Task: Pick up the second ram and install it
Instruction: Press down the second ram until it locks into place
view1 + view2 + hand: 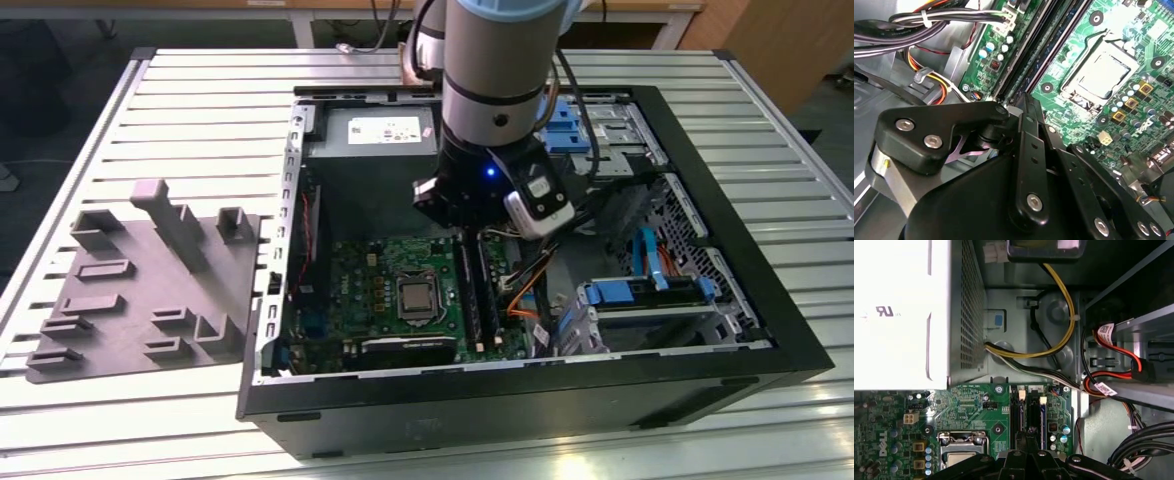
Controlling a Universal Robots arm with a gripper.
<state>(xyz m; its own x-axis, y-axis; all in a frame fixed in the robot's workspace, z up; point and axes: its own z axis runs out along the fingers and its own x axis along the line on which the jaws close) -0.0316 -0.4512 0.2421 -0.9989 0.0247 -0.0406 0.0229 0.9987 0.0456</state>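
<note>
gripper (470, 232) sat low inside the open computer case (747, 330), over the memory slots (1030, 420) beside the processor socket (418, 297). fingers looked closed together; couldn't tell if they held the ram stick. grey holder (140, 285) lay on the table (200, 90) beside the case.

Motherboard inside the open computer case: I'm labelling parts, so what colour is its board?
Green, clearest in the second wrist view, on the motherboard around the processor socket.

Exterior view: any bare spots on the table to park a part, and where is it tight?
Free: the slatted table between the grey holder block and the far edge, and the strip near the front corner under that block. Crowded: inside the computer case, where the gripper sits over the memory slots beside cables and drive bays.
</note>
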